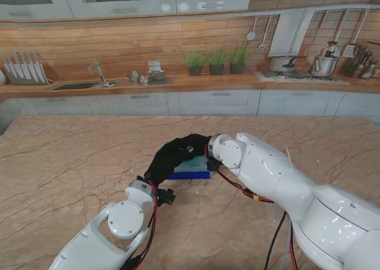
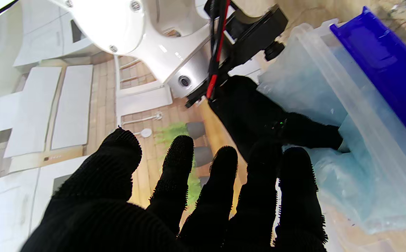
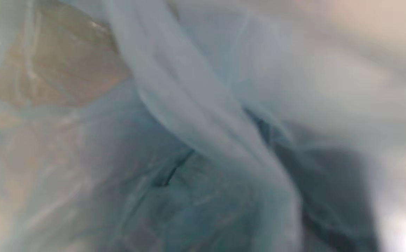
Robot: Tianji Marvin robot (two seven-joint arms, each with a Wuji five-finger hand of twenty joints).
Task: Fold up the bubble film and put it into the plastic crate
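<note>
Film [image 2: 314,87]: bunched pale-blue, lying in the crate, pressed down to settle inside.
Crate [image 2: 388,70]: clear with a blue edge, mid-desk [image 1: 71,163].
Right hand [image 2: 276,126]: buried in film; grip cannot be told.
Left hand [image 2: 203,196]: fingers spread, holding nothing, beside crate.

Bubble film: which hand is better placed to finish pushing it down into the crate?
The right hand. Its fingers are already on the bubble film at the clear crate; its wrist view shows only film. The left hand hovers beside it, fingers spread, holding nothing.
</note>
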